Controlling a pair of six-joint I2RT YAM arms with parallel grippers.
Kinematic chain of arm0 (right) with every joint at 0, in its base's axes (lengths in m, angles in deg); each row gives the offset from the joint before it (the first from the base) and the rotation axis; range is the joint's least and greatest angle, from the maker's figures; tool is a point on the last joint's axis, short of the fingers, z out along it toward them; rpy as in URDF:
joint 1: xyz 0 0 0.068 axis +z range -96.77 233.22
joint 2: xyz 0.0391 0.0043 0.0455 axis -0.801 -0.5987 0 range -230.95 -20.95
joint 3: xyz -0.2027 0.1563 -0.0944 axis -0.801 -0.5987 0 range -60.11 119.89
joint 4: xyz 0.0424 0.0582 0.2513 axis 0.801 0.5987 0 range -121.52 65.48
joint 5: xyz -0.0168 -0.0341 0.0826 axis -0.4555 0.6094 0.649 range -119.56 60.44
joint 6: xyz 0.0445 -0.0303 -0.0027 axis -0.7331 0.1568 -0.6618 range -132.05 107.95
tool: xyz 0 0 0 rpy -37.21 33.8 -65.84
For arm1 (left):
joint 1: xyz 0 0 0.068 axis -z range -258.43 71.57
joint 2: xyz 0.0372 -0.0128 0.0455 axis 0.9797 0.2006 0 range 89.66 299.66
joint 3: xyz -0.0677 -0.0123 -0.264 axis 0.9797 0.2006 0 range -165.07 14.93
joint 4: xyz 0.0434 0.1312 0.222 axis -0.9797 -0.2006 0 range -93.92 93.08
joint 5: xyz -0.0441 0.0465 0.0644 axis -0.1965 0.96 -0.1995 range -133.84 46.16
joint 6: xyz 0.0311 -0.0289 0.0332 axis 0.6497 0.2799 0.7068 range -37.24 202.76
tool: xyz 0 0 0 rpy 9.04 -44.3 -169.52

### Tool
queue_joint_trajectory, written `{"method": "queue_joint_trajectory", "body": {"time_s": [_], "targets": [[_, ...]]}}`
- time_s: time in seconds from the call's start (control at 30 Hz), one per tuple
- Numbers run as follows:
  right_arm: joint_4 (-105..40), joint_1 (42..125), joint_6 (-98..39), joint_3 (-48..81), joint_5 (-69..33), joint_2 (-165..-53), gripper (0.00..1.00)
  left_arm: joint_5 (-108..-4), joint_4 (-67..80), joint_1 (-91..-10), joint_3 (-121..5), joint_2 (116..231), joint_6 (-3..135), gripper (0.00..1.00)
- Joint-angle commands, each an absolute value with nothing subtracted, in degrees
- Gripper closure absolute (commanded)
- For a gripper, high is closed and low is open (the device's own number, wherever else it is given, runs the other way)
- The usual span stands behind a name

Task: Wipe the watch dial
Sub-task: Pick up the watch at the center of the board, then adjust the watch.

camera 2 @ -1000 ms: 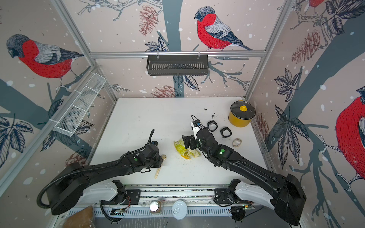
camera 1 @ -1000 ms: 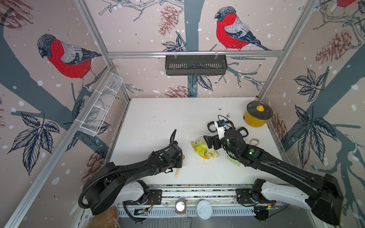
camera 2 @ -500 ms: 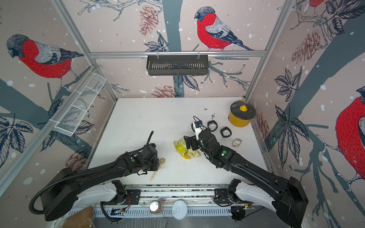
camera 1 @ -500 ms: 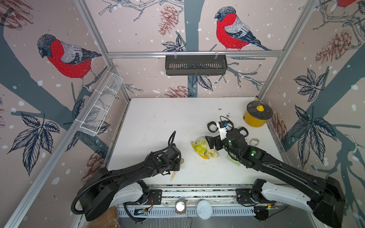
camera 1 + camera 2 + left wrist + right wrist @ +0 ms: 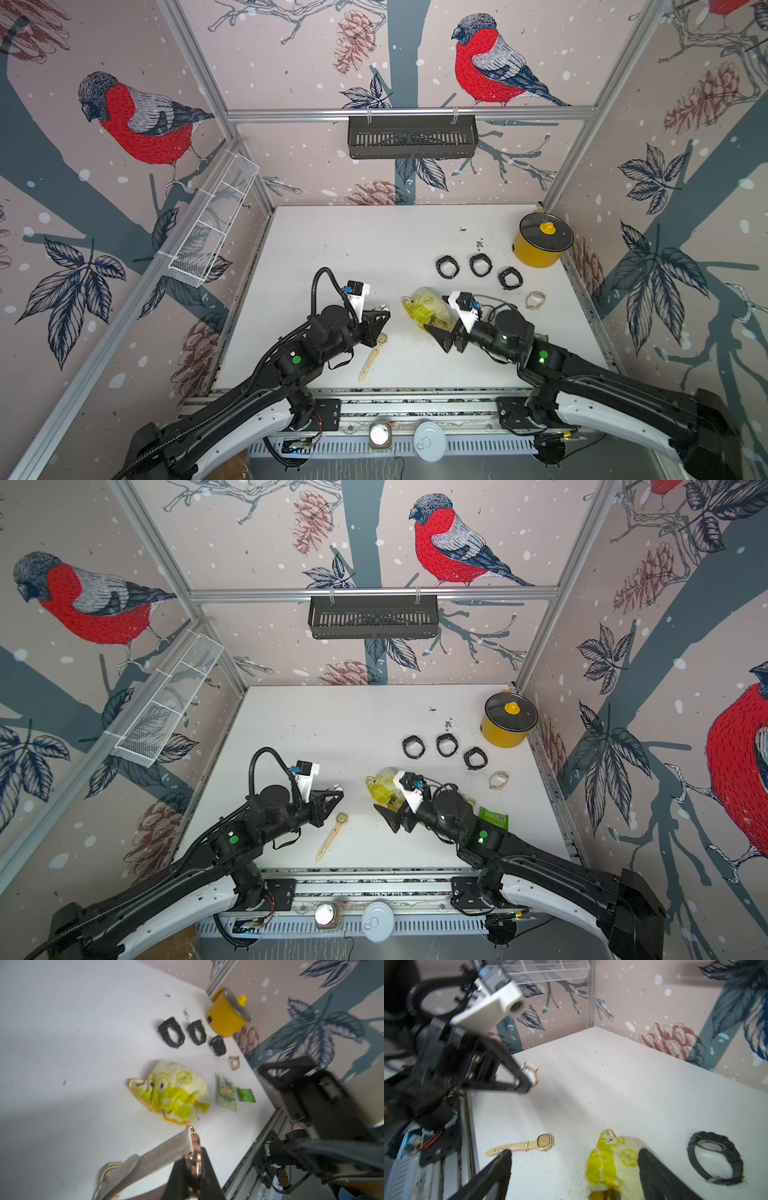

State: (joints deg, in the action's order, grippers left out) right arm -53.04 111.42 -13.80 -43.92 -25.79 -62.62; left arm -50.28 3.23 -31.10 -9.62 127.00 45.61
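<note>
Two pale watches: the held watch [image 5: 530, 1073] in the air, the gold watch [image 5: 375, 352] flat on the table [image 5: 332, 249].
Left gripper [image 5: 384, 313]: closed tight on the held watch's case, strap sticking out sideways, clear of the tabletop.
Gold watch: dial up, just beside the left gripper's tips.
Right gripper [image 5: 437, 338]: jaws spread wide, empty, at the front edge of the cloth [image 5: 424, 307].
Black watches [image 5: 472, 266]: three in a row, near the yellow pot [image 5: 538, 253].
</note>
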Motion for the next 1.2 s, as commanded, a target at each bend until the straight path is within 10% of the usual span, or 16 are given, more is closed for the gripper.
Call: {"method": "queue_joint_trajectory", "body": {"time_s": [0.0, 0.3, 1.17], "targets": [[-77.8, 113.3, -3.2, -52.9, -19.8, -57.4, 0.07, -61.1, 22.0, -31.2, -9.9, 125.5, 46.7, 0.93], [-84.6, 116.7, 0.3, -51.4, -16.9, -57.5, 0.16, -84.1, 32.0, -29.7, -16.6, 133.5, 42.4, 0.93], [-88.1, 119.8, 2.1, -42.2, -10.1, -72.2, 0.63, -90.7, 44.3, -25.4, -15.0, 137.8, 37.2, 0.93]]}}
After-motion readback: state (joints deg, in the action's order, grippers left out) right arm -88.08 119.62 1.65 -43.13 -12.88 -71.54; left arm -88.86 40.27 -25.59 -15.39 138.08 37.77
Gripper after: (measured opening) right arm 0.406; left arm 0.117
